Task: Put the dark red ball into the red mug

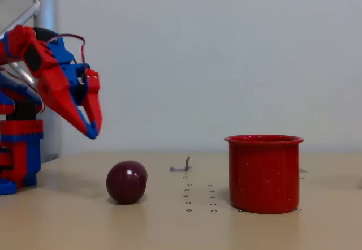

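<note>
The dark red ball (126, 181) rests on the tan table, left of centre in the fixed view. To its right, well apart from it, the red mug (264, 173) stands upright with its mouth open. My red and blue gripper (91, 130) hangs above and to the left of the ball, tips pointing down, clear of the table. Its fingers meet at the tips with a thin gap higher up and hold nothing.
A small grey metal clip (181, 167) lies on the table (68, 222) behind the ball and mug. Rows of small dark dots (199, 198) mark the surface between them. The arm's base (17, 148) and a metal pole (44, 4) stand at the far left.
</note>
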